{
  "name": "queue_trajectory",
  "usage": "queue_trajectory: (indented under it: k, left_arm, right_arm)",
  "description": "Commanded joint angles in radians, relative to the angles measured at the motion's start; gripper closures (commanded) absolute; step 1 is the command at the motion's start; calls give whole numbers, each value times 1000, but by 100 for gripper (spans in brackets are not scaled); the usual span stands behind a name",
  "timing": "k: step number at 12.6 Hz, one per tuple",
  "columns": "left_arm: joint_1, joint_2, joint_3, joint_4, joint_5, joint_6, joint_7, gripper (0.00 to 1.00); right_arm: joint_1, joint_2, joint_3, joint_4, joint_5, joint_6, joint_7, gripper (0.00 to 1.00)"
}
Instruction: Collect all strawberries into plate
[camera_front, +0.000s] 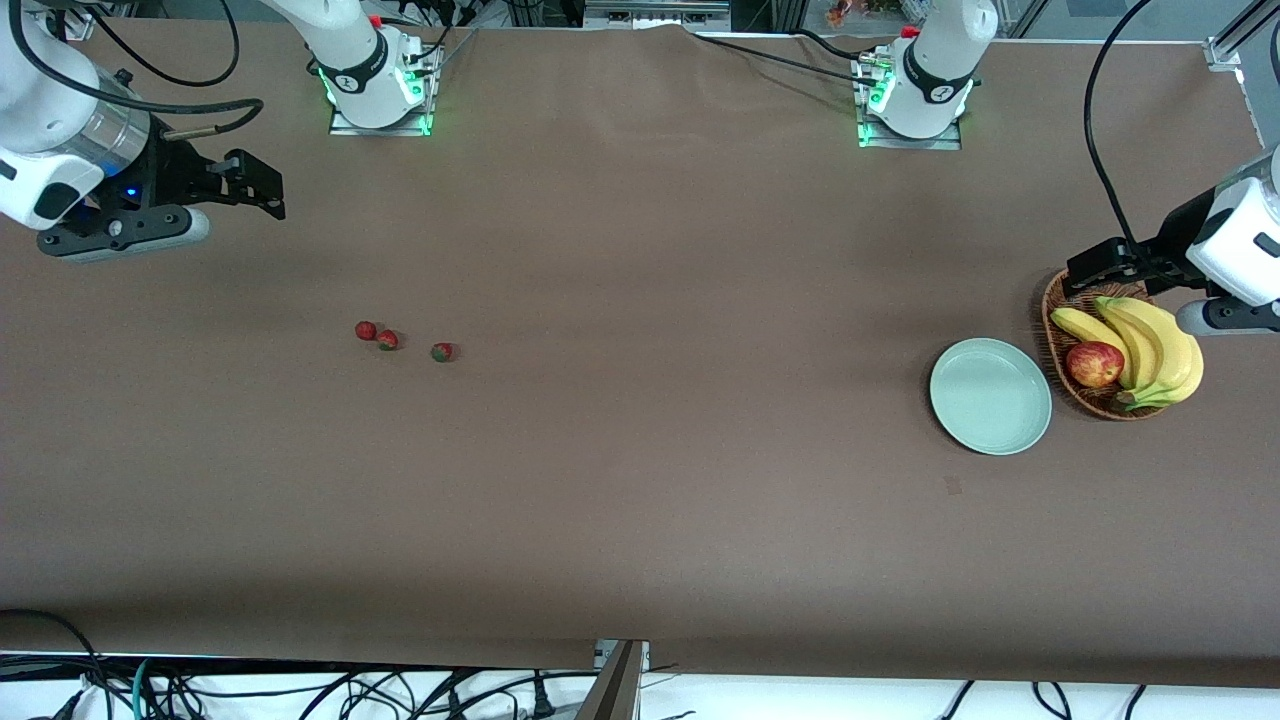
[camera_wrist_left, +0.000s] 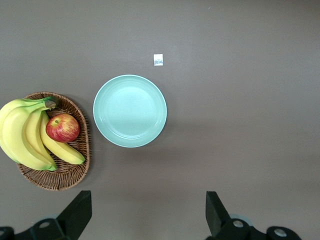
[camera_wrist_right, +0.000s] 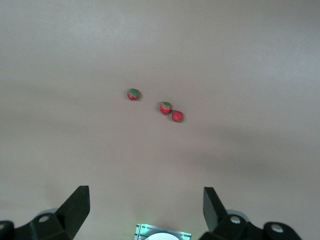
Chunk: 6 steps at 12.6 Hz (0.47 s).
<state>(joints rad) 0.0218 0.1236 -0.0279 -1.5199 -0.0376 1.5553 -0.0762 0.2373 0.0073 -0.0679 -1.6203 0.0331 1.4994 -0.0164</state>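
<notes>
Left of centre in the front view: strawberries (camera_front: 388, 340), three in a short row on the table (camera_front: 640, 500), two touching, one just apart.
Handling: my guess is light, small, round, apt to roll; pinch each across its red body, below the cap.
Plate (camera_front: 990, 396): lower right, empty, well apart from the berries.
Basket (camera_front: 1060, 330): just beside the plate, holding bananas (camera_front: 1150, 350) and an apple (camera_front: 1094, 364).
Right gripper (camera_front: 235, 185): mine, upper left, fingers spread wide, holding nothing.
Left gripper (camera_front: 1110, 265): over the basket, spread wide, empty, waiting.
</notes>
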Motion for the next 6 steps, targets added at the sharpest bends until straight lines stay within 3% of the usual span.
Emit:
queue_trajectory:
  k: [1,6]
  left_arm:
    - [0,10,0,26,-10,-9,-11,0]
    - [0,10,-1,26,-10,-9,-11,0]
  right_arm:
    - [-9,-15,7,-32,-9,4,-7,0]
    - [-9,-20,5,-272,-15,209,-10,0]
